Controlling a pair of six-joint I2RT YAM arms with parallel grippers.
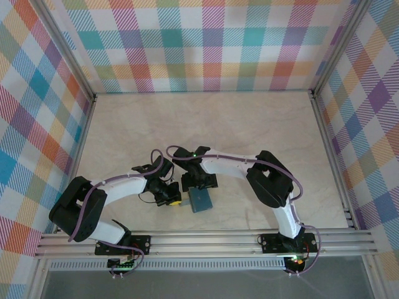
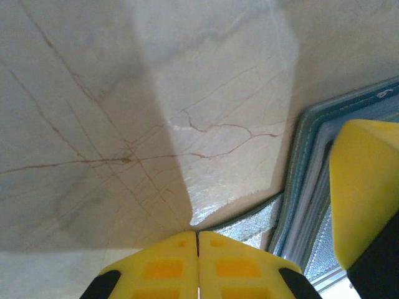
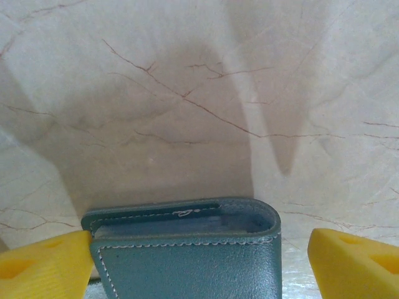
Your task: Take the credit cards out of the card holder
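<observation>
The card holder is a teal-blue folded wallet lying near the table's front edge. In the right wrist view the card holder sits between the yellow fingers of my right gripper, which is open. Its left finger touches the holder's edge and its right finger stands apart. My left gripper is shut on something thin and grey, its tips just left of the holder. From the left wrist, the shut left gripper points at the holder's layered edge. The credit cards are hidden inside the folded holder.
The marble-patterned table spreads out behind both arms, enclosed by checked walls and metal rails. A yellow finger of the right gripper shows at the right in the left wrist view.
</observation>
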